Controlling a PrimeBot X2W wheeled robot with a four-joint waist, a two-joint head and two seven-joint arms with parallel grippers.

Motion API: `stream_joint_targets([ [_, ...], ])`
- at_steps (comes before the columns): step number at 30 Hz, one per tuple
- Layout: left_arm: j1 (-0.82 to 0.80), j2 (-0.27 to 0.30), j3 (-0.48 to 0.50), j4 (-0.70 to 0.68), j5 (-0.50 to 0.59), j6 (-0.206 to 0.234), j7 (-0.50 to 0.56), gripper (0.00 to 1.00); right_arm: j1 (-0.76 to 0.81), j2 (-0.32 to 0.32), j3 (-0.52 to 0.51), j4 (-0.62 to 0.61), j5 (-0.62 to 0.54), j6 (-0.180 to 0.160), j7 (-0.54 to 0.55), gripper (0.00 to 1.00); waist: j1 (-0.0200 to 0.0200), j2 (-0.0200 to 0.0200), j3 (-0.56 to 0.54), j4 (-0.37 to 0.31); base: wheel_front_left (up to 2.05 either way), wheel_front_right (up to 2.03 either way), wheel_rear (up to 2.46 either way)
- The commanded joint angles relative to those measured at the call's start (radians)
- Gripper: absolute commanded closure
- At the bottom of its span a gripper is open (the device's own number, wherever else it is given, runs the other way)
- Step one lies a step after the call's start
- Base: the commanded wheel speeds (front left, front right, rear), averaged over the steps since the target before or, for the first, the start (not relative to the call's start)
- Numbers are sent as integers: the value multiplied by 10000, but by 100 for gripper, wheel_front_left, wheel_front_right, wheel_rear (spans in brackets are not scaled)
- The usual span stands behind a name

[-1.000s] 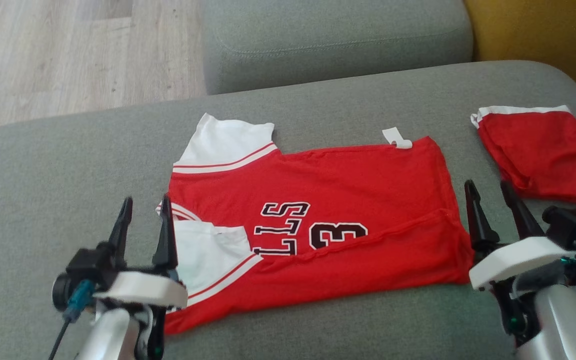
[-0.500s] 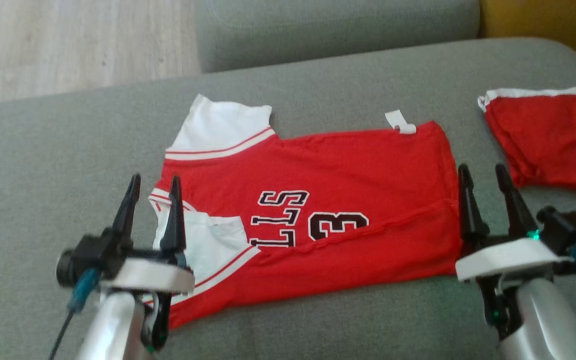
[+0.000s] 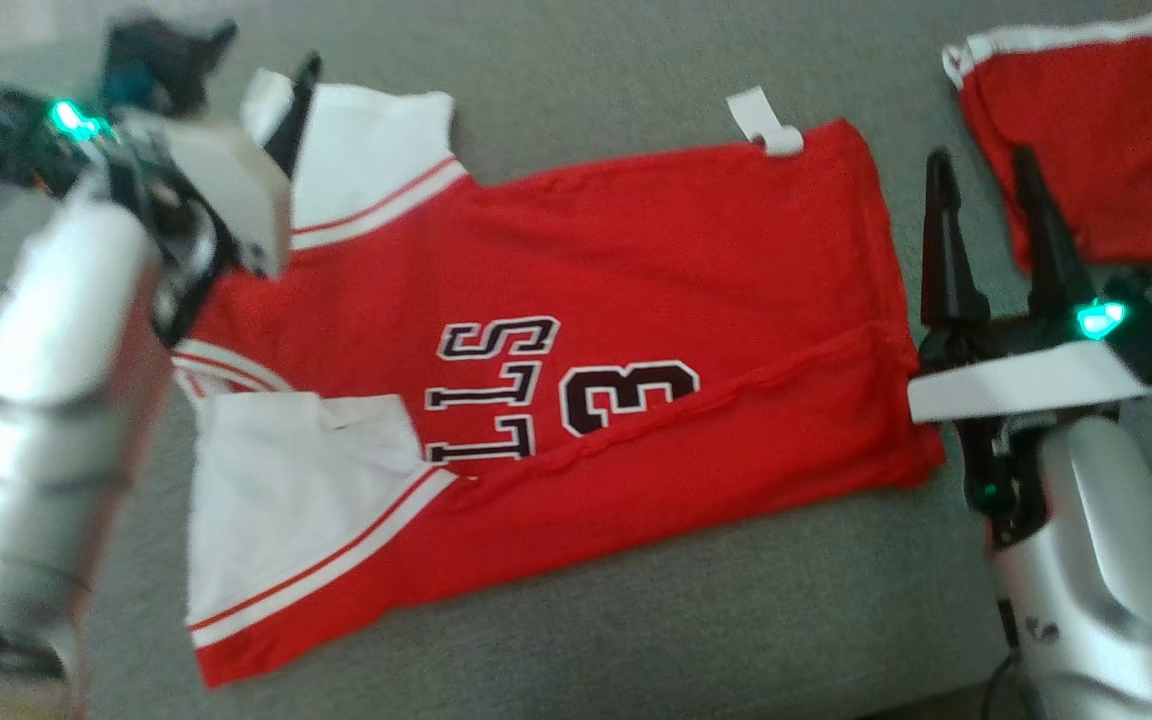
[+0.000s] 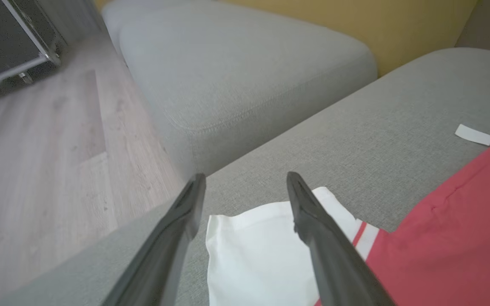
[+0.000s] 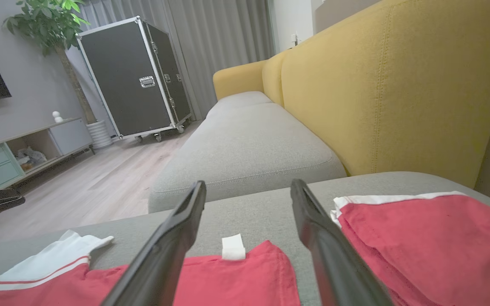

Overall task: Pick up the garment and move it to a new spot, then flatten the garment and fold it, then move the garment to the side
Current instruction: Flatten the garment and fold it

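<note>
The garment point(image 3: 636, 270) is a red jersey with white sleeves and black lettering, spread sideways on the grey sofa cushion point(image 3: 576, 620), its near edge folded over. My left gripper point(image 3: 276, 80) is open above the far white sleeve point(image 4: 262, 255). Its jaws straddle the sleeve's outer corner, nothing between them. In the left wrist view that gripper point(image 4: 245, 182) has one finger over the cushion and one over the sleeve. My right gripper point(image 3: 981, 170) stands open just right of the jersey's hem, empty. The right wrist view shows it point(image 5: 247, 187) beside the hem point(image 5: 236, 280).
A folded red garment with a white band point(image 3: 1086, 130) lies right of my right gripper. A second grey cushion point(image 5: 249, 148) and the yellow sofa back point(image 5: 389, 85) lie beyond. Wooden floor point(image 4: 36, 170) and a black flight case point(image 5: 134, 80) are to the left.
The head view has tilted down and closer. My left arm has swung from the near sleeve to the far sleeve. My right gripper stays beside the hem, still open.
</note>
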State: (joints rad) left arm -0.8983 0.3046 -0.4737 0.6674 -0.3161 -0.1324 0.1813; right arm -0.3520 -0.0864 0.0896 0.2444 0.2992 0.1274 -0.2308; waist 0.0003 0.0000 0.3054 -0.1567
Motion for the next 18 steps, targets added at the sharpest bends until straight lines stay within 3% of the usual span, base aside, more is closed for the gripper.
stream_joint_targets([
  [1, -902, 656, -58, -57, -505, 22, 400, 0, -410, -75, 255, -367, 1, 33, -162, 0, -3, 0, 765, -629, 0, 0, 0],
  [8, -2652, 1956, -1829, 1385, -2008, 19, 2696, 0, -954, 26, 515, -385, 127, 33, -258, 0, -3, 0, 1536, -1317, 0, 0, 0],
  [13, -3042, 2327, -2387, 2023, -2232, 19, 3241, 0, -1046, 100, 593, -366, 182, 33, -289, 0, -3, 0, 1811, -1576, 0, 0, 0],
  [18, -3201, 2294, -2588, 2426, -2502, 18, 3512, 0, -1054, 154, 543, -364, 282, 33, -301, 0, -3, 0, 1953, -1640, 0, 0, 0],
])
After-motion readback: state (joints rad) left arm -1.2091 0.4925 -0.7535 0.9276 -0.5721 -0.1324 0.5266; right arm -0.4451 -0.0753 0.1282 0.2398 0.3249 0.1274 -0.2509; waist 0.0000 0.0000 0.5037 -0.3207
